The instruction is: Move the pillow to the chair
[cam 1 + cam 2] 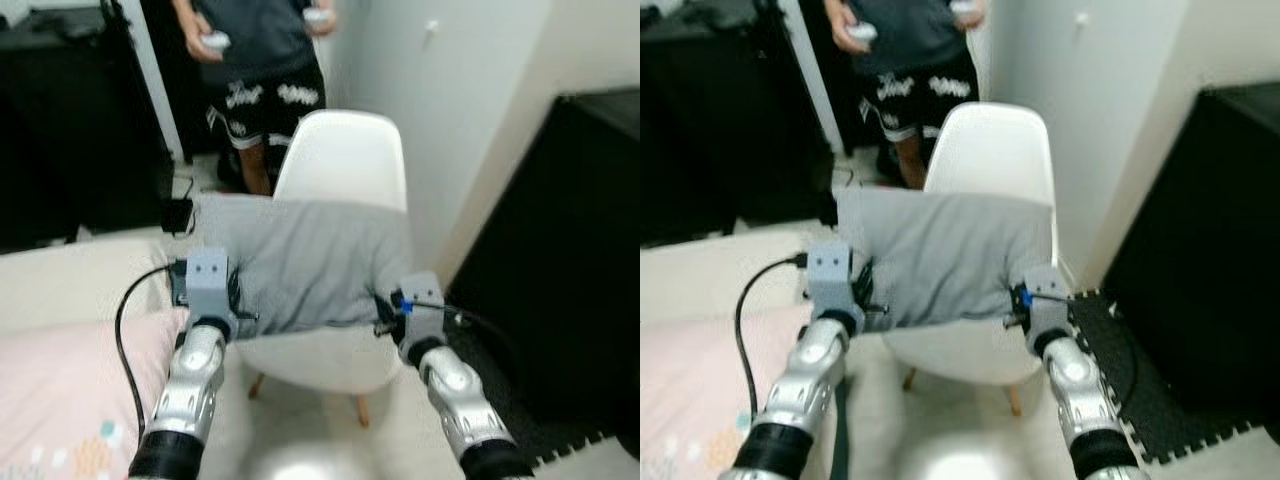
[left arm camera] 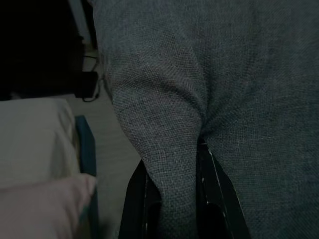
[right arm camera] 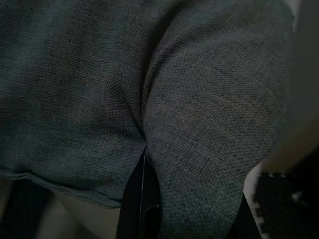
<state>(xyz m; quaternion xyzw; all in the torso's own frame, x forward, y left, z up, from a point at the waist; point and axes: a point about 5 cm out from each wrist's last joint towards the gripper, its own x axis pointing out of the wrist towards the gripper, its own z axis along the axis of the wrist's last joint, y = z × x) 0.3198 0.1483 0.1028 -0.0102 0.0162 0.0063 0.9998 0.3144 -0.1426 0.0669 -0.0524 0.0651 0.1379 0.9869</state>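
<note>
Both arms reach forward, left gripper (image 1: 238, 312) and right gripper (image 1: 384, 312) each pinching the grey pillow (image 1: 305, 262) stretched between them above the white chair (image 1: 345, 160).

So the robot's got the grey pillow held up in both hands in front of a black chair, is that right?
Not quite: the chair is white, not black, as the left eye view shows. The rest holds: the left hand and the right hand each grip an edge of the grey pillow and hold it up in front of the chair.
</note>
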